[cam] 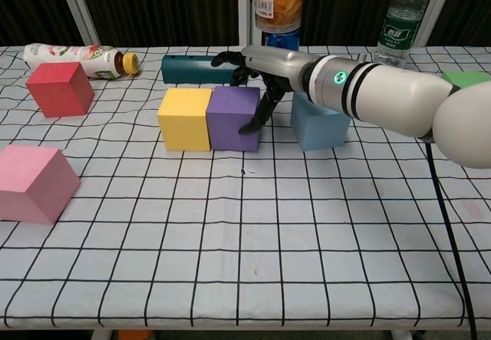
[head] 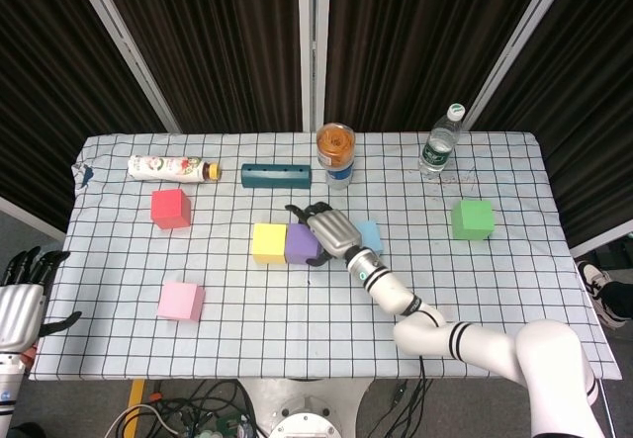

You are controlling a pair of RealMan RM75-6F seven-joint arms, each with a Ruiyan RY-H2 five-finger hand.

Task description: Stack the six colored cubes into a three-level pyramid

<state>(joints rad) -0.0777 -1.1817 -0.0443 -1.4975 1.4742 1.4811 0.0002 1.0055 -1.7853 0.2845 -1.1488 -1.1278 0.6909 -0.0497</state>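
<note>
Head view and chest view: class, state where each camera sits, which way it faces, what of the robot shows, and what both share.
Head view: high above, looking down on the checked tablecloth; both hands show, left hand, right hand.
Chest view: low at the table's front edge, facing across; only the right arm and hand.
Shared: purple cube beside yellow cube.

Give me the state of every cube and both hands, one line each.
yellow cube: flat on table, touching purple cube
purple cube: touched by right hand
blue cube: alone on table
red cube: alone
pink cube: alone
green cube: alone
right hand: touches purple cube
left hand: off table, holding nothing
</note>
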